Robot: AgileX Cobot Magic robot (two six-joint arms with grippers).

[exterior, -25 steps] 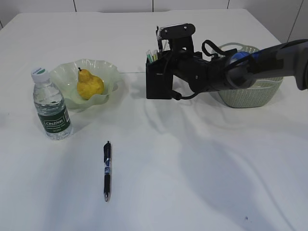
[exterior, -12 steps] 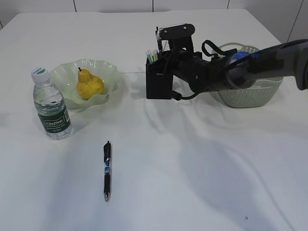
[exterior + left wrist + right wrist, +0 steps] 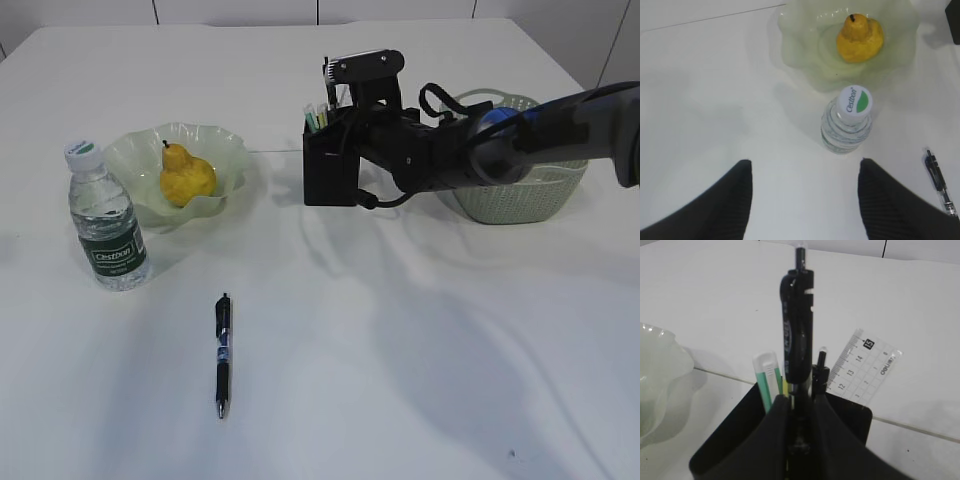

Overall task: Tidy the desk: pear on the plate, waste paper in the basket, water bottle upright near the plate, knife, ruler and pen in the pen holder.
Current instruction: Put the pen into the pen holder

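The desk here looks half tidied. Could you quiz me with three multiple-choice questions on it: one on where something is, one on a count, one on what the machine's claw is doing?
1. Where is the pear?
A. On the bare desk
B. In the plate
C. In the basket

2. How many pens lie loose on the desk?
A. One
B. Two
C. None

3. What is the right gripper doing?
A. Hanging open and empty
B. Gripping the water bottle
C. Shut on a black pen over the pen holder

Answers:
1 B, the yellow fruit sits in the wavy green dish.
2 A, a single loose pen lies near the front.
3 C, the right wrist view shows its fingers clamping that pen upright.
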